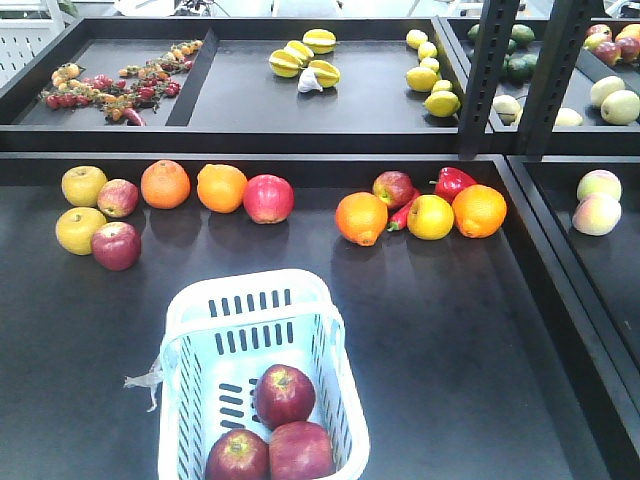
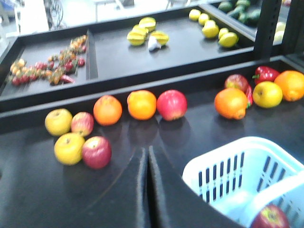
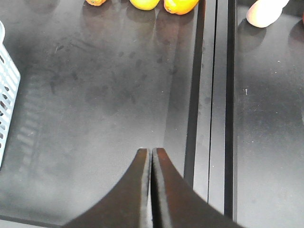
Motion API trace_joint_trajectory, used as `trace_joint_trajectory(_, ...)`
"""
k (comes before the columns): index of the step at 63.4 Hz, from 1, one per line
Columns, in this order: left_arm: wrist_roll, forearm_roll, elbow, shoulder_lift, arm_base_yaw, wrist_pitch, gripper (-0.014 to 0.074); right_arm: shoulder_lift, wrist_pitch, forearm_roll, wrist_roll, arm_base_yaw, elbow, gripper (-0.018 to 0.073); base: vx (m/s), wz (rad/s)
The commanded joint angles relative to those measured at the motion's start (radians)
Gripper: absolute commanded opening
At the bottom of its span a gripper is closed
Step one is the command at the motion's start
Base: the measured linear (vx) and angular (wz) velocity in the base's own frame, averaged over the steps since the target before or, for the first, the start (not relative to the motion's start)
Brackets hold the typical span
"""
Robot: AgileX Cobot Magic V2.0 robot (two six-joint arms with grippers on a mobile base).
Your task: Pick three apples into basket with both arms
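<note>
Three dark red apples lie inside the pale blue-white basket [image 1: 250, 292] at the front centre of the black shelf: one [image 1: 284, 395] toward the middle, two [image 1: 238, 456] [image 1: 301, 450] at its near end. Neither arm shows in the front view. In the left wrist view my left gripper [image 2: 147, 152] is shut on nothing, above the bare shelf just left of the basket [image 2: 223, 164]; one apple [image 2: 270, 218] shows inside it. My right gripper [image 3: 151, 151] is shut and empty too, over bare shelf well right of the basket's edge [image 3: 6, 95].
Along the shelf's back stand yellow apples [image 1: 84, 185], red apples [image 1: 116, 245], oranges [image 1: 165, 183], a red pepper [image 1: 452, 182] and more oranges [image 1: 361, 218]. A raised divider [image 3: 216, 95] runs right of my right gripper. Black uprights [image 1: 490, 80] rise at the back right.
</note>
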Motion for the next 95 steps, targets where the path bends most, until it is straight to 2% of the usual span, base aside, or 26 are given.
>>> trace_joint_trajectory(1, 0.001, -0.015, 0.043, -0.020, 0.039, -0.188, -0.0008, -0.001, -0.060, -0.016, -0.002, -0.005, -0.027, -0.0009, 0.00, 0.00)
trace_joint_trajectory(8, 0.005, -0.056, 0.138, -0.087, 0.093, -0.272, -0.0008, -0.001, -0.060, -0.016, -0.002, -0.005, -0.027, -0.0009, 0.00, 0.00)
trace_joint_trajectory(15, 0.039, -0.132, 0.223, -0.162, 0.158, -0.303, -0.0008, -0.001, -0.060, -0.016, -0.002, -0.005, -0.027, -0.0009, 0.00, 0.00)
trace_joint_trajectory(29, 0.256, -0.313, 0.401, -0.346, 0.258, -0.369, -0.0008, -0.001, -0.060, -0.016, -0.002, -0.005, -0.027, -0.0009, 0.00, 0.00)
trace_joint_trajectory(35, 0.289, -0.372, 0.471, -0.415, 0.279, -0.392, -0.0008, -0.001, -0.060, -0.016, -0.002, -0.005, -0.027, -0.0009, 0.00, 0.00)
trace_joint_trajectory(48, 0.279, -0.375, 0.621, -0.543, 0.296, -0.454, -0.0008, -0.001, -0.060, -0.016, -0.002, -0.005, -0.027, -0.0009, 0.00, 0.00)
trace_joint_trajectory(57, 0.212, -0.367, 0.701, -0.605, 0.296, -0.506, -0.0008, -0.001, -0.060, -0.016, -0.002, -0.005, -0.027, -0.0009, 0.00, 0.00)
trace_joint_trajectory(61, 0.193, -0.363, 0.700, -0.622, 0.296, -0.472, -0.0008, -0.001, -0.060, -0.016, -0.002, -0.005, -0.027, -0.0009, 0.00, 0.00)
trace_joint_trajectory(71, 0.191, -0.322, 0.700, -0.641, 0.296, -0.472, -0.0008, -0.001, -0.057, -0.016, -0.002, -0.005, -0.027, -0.0009, 0.00, 0.00)
trace_joint_trajectory(95, 0.181, -0.322, 0.700, -0.640, 0.296, -0.466, -0.0008, -0.001, -0.056, -0.016, -0.002, -0.005, -0.027, -0.0009, 0.00, 0.00)
